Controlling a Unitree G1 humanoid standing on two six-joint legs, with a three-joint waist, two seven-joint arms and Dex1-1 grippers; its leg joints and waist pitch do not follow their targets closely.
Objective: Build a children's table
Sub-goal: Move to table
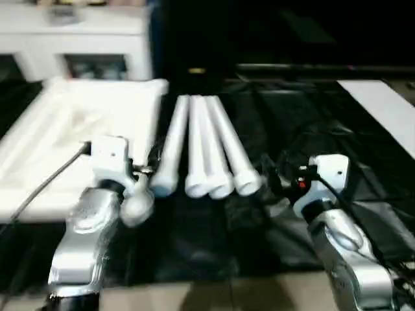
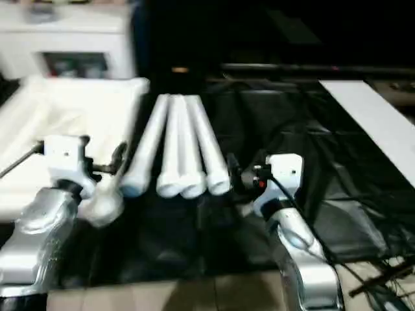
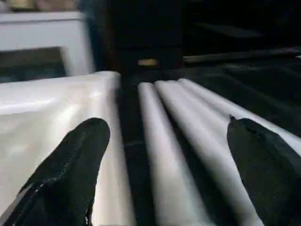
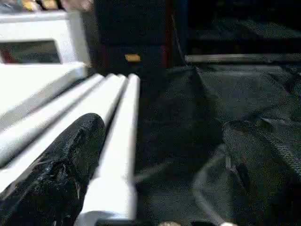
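Note:
The white tabletop [image 1: 78,123] lies on the left part of the black-covered surface. Right of it, several white tapered legs [image 1: 204,146] lie side by side, their wider ends toward me. My left gripper [image 3: 167,129] hovers open over the gap between the tabletop's edge [image 3: 51,113] and the leftmost leg [image 3: 157,141], holding nothing. Well above the surface beside the rightmost leg [image 4: 117,141], my right gripper [image 4: 162,127] is open too, with bare black cloth between its fingers. In the head views the left gripper [image 1: 144,167] sits by the legs' near ends and the right gripper [image 1: 272,173] just right of them.
A white cabinet [image 1: 78,39] stands at the back left. Crumpled black cloth [image 1: 305,123] covers the surface under and right of the legs. A white board [image 1: 382,110] lies at the far right. Pale floor [image 1: 214,295] shows along the near edge, with cables [image 2: 382,285] at the right.

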